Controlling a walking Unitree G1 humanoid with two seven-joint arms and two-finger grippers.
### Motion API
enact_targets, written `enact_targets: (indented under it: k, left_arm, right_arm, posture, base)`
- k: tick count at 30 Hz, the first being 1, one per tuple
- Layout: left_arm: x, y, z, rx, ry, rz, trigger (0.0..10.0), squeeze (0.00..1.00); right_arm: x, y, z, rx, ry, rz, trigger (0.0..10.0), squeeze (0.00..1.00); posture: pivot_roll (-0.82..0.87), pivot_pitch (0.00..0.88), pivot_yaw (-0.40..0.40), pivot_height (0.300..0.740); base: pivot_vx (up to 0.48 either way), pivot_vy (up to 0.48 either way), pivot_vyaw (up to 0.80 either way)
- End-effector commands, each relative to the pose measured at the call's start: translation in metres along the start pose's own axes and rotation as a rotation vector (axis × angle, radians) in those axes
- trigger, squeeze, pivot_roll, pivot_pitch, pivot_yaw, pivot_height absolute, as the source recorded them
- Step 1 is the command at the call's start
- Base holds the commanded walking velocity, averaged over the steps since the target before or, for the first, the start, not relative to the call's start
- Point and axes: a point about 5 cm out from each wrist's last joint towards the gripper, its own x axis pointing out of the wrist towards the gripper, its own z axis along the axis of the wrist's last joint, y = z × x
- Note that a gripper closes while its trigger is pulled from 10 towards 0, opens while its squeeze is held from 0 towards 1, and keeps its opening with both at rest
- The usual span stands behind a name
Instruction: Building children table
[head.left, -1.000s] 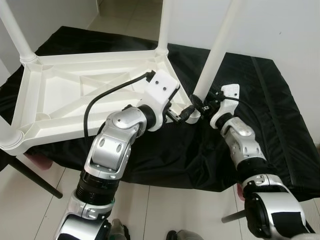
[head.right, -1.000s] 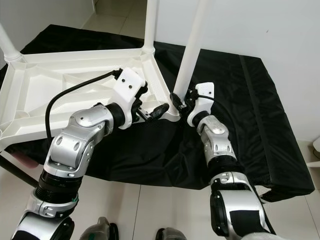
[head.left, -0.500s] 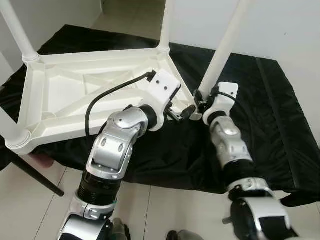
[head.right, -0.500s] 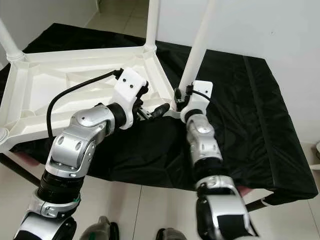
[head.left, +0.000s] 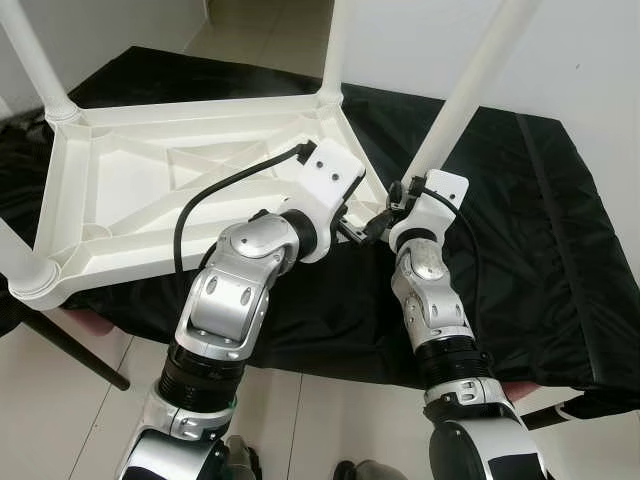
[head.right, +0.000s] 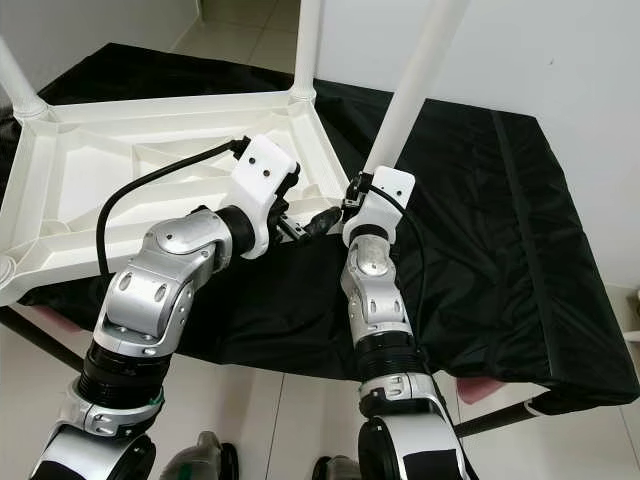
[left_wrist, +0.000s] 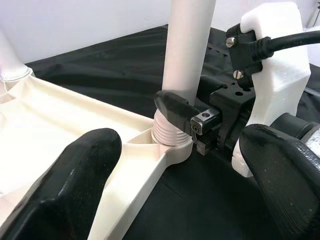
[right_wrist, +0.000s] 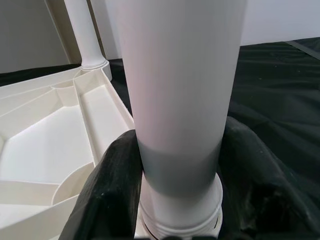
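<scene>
The white children's table (head.left: 150, 190) lies upside down on a black cloth (head.left: 540, 250). At its near right corner a white leg (head.left: 470, 90) rises, leaning to the right. My right gripper (head.left: 396, 196) is shut on the leg (right_wrist: 180, 90) just above its ribbed base, one black finger (right_wrist: 115, 190) on each side. My left gripper (left_wrist: 180, 170) is open, held just in front of that corner socket (left_wrist: 167, 142), facing the right gripper's finger (left_wrist: 175, 107). It grips nothing.
Other white legs stand at the far left corner (head.left: 35, 55), the far right corner (head.left: 333, 45) and the near left corner (head.left: 20, 265). A white wall runs behind. The cloth's front edge drops to a pale tiled floor (head.left: 320, 420), with a dark support leg (head.left: 70, 350) below.
My right forearm has swung in to the left beneath the corner while its gripper stays on the leg's base. The leg's top leans further right. The left arm holds its place.
</scene>
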Motion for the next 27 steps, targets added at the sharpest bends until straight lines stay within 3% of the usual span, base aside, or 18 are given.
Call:
enact_targets:
  k: [1,8,17,27]
  left_arm:
    - [0.002,0.003,0.005,0.012,-0.013,0.11,10.0,0.0]
    - [0.002,0.002,0.005,0.016,-0.012,0.109,10.0,0.0]
    - [0.003,0.001,0.005,0.02,-0.012,0.108,10.0,0.0]
    - [0.002,0.002,0.005,0.017,-0.013,0.119,10.0,0.0]
  right_arm:
    - [-0.001,-0.007,-0.009,-0.019,0.05,-0.045,10.0,0.0]
    - [0.009,-0.013,-0.004,-0.031,0.084,-0.104,10.0,0.0]
    - [0.021,-0.007,0.005,-0.013,0.111,-0.077,10.0,0.0]
    - [0.024,-0.008,-0.01,0.0,0.232,-0.053,10.0,0.0]
  posture:
    - [0.1,0.0,-0.066,0.74]
    - [0.09,0.0,-0.064,0.74]
    - [0.09,0.0,-0.066,0.74]
    - [0.1,0.0,-0.072,0.74]
  base:
    - [0.0,0.0,0.0]
    - [0.0,0.0,0.0]
    - [0.0,0.0,0.0]
    - [0.0,0.0,0.0]
